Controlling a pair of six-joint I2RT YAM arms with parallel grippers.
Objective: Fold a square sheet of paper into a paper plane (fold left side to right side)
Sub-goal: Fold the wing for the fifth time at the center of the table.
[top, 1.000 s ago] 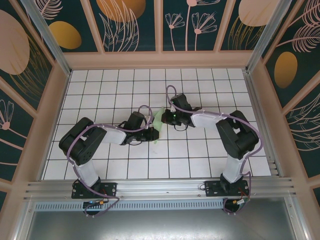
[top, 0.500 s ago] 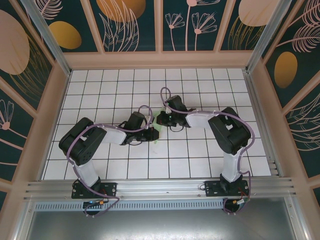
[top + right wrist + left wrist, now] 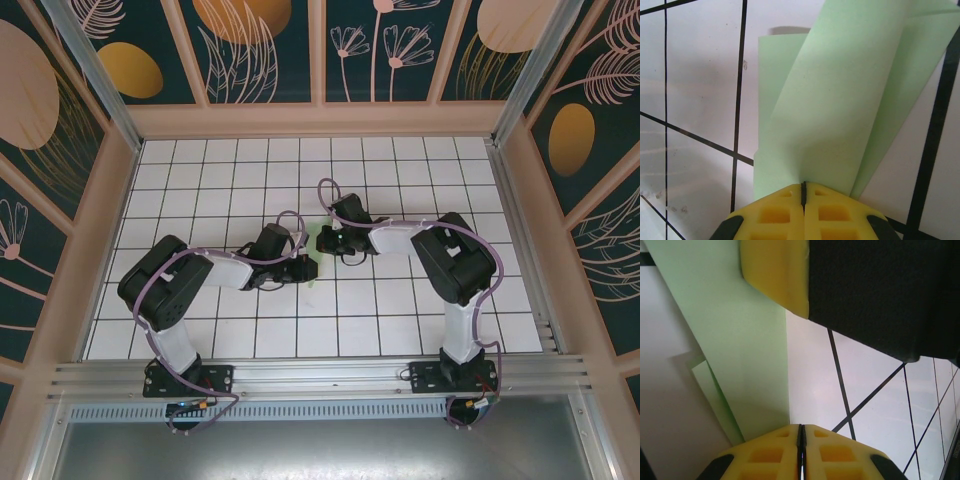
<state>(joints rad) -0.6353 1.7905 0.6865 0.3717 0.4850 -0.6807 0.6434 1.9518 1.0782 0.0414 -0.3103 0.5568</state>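
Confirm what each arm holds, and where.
Right fingers pinch the folded green paper at a raised flap's edge. Left fingers are shut at its edge; grip unclear.

Our left arm stretches low toward the centre, and our left gripper point(image 3: 311, 268) point(image 3: 801, 432) has its pads pressed together. Our right arm folds inward opposite, right gripper point(image 3: 322, 240) point(image 3: 803, 189) pinching the folded green paper point(image 3: 840, 100).

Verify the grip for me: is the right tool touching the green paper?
Touching. Right wrist view: the green paper runs straight into the shut right tool.
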